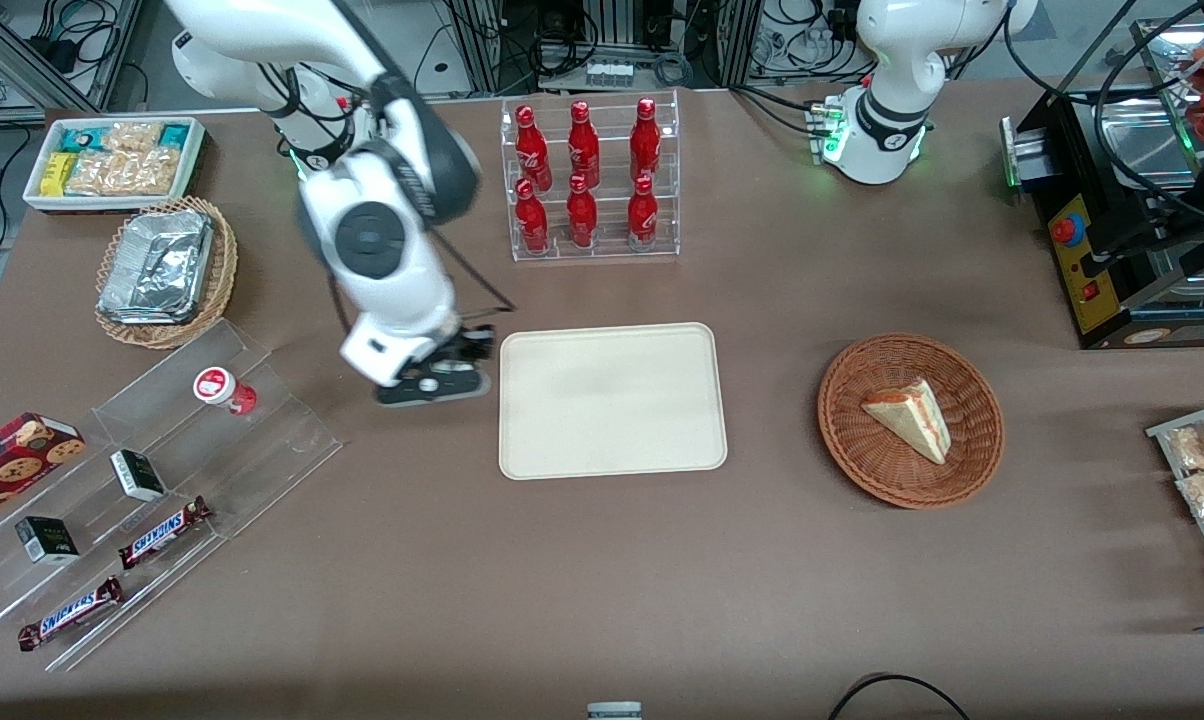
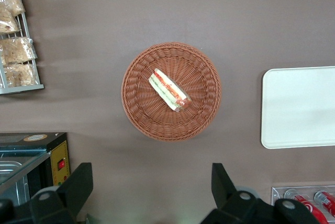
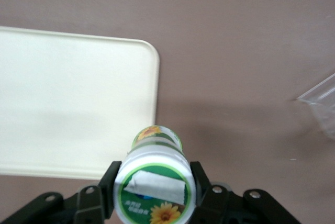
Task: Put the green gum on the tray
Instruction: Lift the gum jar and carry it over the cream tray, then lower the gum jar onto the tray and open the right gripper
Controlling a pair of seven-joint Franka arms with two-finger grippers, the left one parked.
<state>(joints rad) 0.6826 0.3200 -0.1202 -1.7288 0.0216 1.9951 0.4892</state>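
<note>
My right gripper (image 3: 155, 185) is shut on the green gum (image 3: 155, 182), a small bottle with a white lid bearing a green sunflower mark and a green-and-yellow label. It holds the bottle above the brown table, just beside the tray's short edge on the working arm's side. In the front view the gripper (image 1: 432, 378) hangs beside the cream tray (image 1: 612, 400); the arm hides the gum there. The tray's rounded corner shows in the right wrist view (image 3: 78, 103) and its edge in the left wrist view (image 2: 301, 106). The tray holds nothing.
A clear stepped shelf (image 1: 152, 470) holds the red gum bottle (image 1: 220, 388), small boxes and Snickers bars. A rack of red bottles (image 1: 590, 180) stands farther from the front camera than the tray. A wicker basket with a sandwich (image 1: 910, 418) lies toward the parked arm's end.
</note>
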